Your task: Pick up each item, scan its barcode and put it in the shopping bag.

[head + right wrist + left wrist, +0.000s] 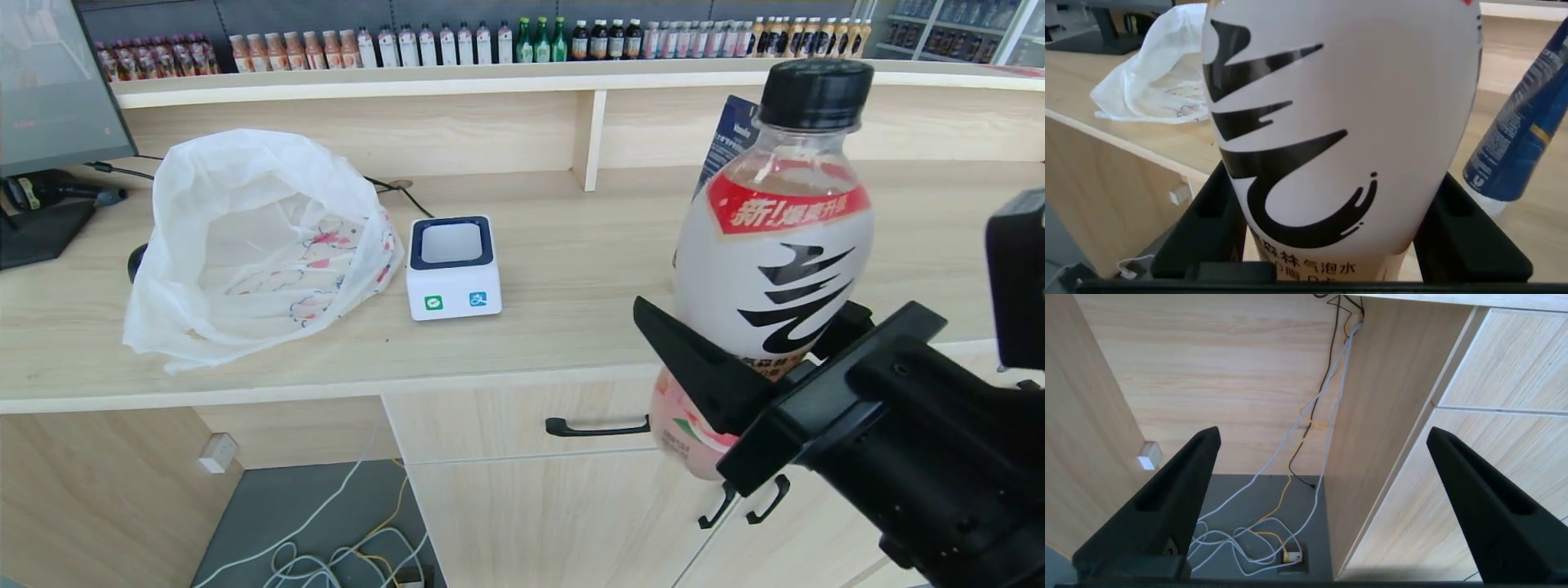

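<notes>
right gripper (755, 355) sits nearest to you in the head view, at about 4 o'clock in the frame. note that its two black fingers are clamped on the lower body of the bottle (771, 245), one on each side. the bottle is upright, lifted off the counter (571, 245), with its black cap at the top. check the right wrist view for the same grip: the bottle (1339, 122) stands between the jaws of the right gripper (1335, 237).

locate the scanner (454, 265), a white cube with a dark-framed window facing up, near the counter's centre. from the scanner, the bottle is at 3 o'clock and well apart. the shopping bag (253, 245) lies at 9 o'clock from the scanner, just beside it, with its mouth open toward you. a blue pack (727, 131) shows at 12 o'clock behind the bottle's shoulder, mostly hidden; you cannot tell from these views what it is.

observe the left gripper (1331, 482) below counter level. its fingers are spread wide with nothing between them, and it faces the recess under the counter, where cables (1257, 531) lie on the floor.
</notes>
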Tool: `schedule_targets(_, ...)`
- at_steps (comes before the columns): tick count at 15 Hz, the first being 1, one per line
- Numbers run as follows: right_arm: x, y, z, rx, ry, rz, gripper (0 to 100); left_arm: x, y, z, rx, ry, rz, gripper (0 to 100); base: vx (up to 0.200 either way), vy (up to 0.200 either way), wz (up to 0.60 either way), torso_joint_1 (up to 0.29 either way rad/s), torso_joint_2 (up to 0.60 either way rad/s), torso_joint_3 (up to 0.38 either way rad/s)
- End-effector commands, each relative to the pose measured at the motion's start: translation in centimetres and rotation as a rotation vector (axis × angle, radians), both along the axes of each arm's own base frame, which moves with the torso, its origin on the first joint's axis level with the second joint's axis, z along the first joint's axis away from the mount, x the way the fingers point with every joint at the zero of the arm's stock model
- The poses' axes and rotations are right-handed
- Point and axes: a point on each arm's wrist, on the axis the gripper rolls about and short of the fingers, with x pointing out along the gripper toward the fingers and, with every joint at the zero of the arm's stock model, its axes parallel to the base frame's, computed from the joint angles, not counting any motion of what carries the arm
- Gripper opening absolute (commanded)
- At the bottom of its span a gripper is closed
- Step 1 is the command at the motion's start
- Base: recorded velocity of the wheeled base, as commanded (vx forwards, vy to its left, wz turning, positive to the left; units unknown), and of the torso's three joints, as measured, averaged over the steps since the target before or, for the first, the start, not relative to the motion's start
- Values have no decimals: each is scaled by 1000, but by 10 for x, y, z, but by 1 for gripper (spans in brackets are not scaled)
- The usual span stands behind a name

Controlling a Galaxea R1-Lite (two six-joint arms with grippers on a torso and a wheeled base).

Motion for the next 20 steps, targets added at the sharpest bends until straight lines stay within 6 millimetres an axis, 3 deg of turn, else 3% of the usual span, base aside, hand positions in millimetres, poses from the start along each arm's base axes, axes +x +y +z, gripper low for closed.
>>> schedule_targets(1, -8, 15, -10, -68, -3, 48, 0, 0, 0, 0, -1, 0, 1, 100, 0, 0, 0, 0, 0, 0)
schedule_targets(5, -25, 25, -14, -191, -87, 99, 0, 0, 0, 0, -1, 0, 1, 100, 0, 0, 0, 0, 0, 0)
schedule_targets(10, -38, 12, -28, -274, -249, 80, 0, 0, 0, 0, -1, 0, 1, 100, 0, 0, 0, 0, 0, 0)
schedule_targets(18, -39, 15, -27, -407, -472, 180, 0, 0, 0, 0, -1, 0, 1, 100, 0, 0, 0, 0, 0, 0)
schedule_targets(20, -33, 24, -27, -430, -530, 234, 0, 0, 0, 0, -1, 0, 1, 100, 0, 0, 0, 0, 0, 0)
